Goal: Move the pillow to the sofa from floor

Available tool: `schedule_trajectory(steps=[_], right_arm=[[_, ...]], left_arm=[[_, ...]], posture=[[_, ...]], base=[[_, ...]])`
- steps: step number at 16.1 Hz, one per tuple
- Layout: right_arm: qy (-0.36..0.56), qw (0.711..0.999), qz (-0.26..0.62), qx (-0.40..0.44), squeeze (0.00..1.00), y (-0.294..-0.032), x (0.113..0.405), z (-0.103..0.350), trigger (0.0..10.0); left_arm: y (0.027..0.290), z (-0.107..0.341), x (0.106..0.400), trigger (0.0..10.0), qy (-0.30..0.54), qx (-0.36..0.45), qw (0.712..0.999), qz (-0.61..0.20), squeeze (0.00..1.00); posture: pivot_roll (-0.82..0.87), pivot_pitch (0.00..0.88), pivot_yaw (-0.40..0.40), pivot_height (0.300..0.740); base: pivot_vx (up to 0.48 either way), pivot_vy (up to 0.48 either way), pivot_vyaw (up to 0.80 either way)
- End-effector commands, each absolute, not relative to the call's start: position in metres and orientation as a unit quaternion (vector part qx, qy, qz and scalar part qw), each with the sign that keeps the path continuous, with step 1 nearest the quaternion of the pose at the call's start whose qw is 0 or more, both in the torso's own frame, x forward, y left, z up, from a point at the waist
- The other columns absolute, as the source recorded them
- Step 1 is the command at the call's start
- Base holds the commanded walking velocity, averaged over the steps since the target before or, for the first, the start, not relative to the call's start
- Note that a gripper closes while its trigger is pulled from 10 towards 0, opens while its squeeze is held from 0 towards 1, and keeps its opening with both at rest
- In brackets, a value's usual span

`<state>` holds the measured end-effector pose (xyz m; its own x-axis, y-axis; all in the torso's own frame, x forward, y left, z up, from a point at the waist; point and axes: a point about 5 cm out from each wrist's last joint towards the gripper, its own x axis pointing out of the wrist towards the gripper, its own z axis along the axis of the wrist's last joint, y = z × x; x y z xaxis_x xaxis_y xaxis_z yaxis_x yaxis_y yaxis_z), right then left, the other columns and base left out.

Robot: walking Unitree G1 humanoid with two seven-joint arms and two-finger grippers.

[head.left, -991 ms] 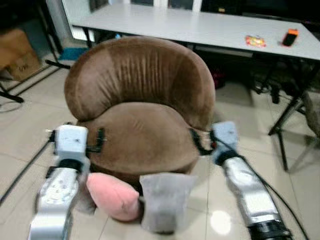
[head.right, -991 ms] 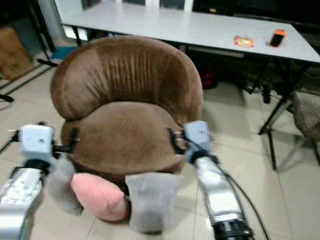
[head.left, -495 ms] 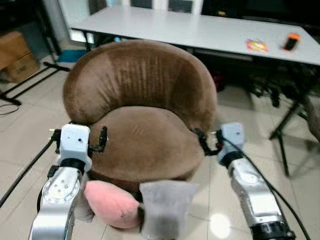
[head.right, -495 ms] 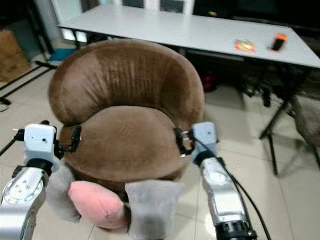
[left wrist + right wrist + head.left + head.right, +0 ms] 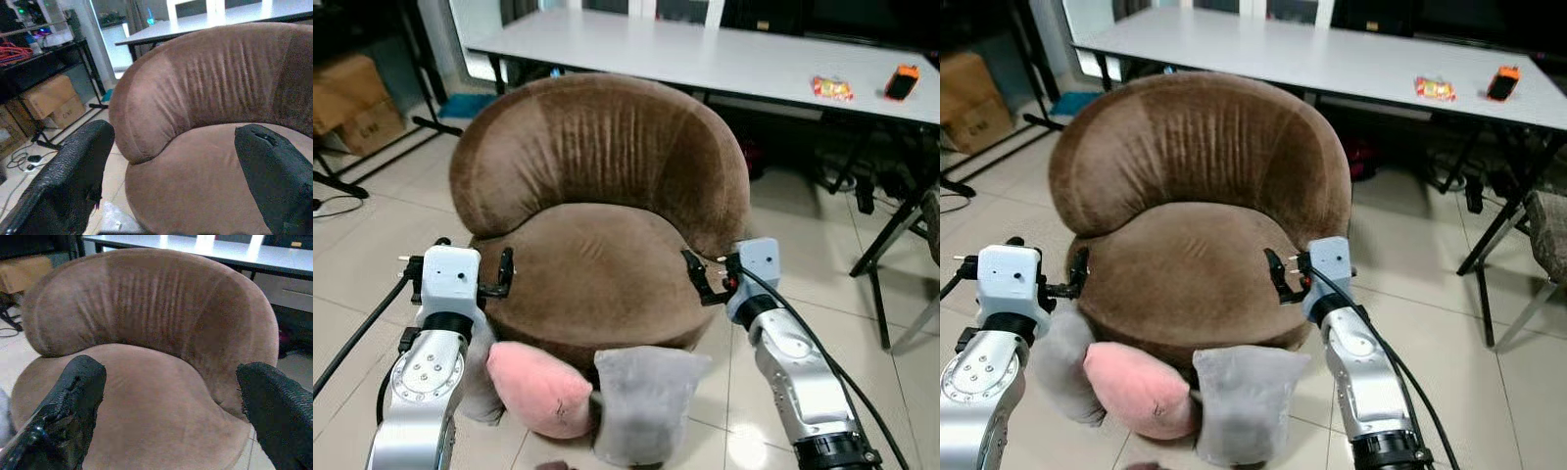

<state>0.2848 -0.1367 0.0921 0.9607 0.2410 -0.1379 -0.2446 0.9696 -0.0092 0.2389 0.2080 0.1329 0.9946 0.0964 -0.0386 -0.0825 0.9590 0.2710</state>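
Left eye view, pink pillow (image 5: 540, 390) on floor against empty brown sofa (image 5: 597, 196), left gripper (image 5: 499, 276) and right gripper (image 5: 697, 277) fingers apart

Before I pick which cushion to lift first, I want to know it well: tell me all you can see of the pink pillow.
The pink pillow is a plump, rounded cushion of soft, slightly fuzzy-looking fabric, salmon pink with small dark marks near its right end. It lies on the tiled floor against the front base of the brown sofa. A grey pillow presses against one side of it, and another grey cushion sits on the other side, beside the left arm. Neither gripper touches it.
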Motion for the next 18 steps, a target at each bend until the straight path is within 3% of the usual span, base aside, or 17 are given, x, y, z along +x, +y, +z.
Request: schedule_trajectory(steps=[1,7,13,18], right_arm=[[0.071,0.991,0.115,-0.005,0.00,-0.1400,0.2834,0.0908,10.0],[0.064,0.992,0.107,-0.012,0.00,-0.1424,0.2840,0.0919,10.0],[0.067,0.993,0.095,-0.019,0.00,-0.1442,0.2874,0.0920,10.0],[0.067,0.993,0.093,-0.020,0.00,-0.1445,0.2880,0.0920,10.0]], left_arm=[[0.2081,0.1296,0.2378,10.0,0.030,0.140,0.989,0.045,0.00],[0.2078,0.1281,0.2379,10.0,0.033,0.137,0.989,0.049,0.00],[0.2088,0.1291,0.2400,10.0,0.029,0.120,0.991,0.047,0.00],[0.2085,0.1292,0.2404,10.0,0.028,0.119,0.991,0.046,0.00]], posture=[[0.01,0.000,-0.020,0.655],[0.01,0.000,-0.025,0.592],[0.00,0.000,-0.029,0.592],[0.00,0.000,-0.029,0.592]], base=[[0.000,0.000,0.00],[0.000,0.000,0.00],[0.000,0.000,0.00],[0.270,0.000,0.00]])
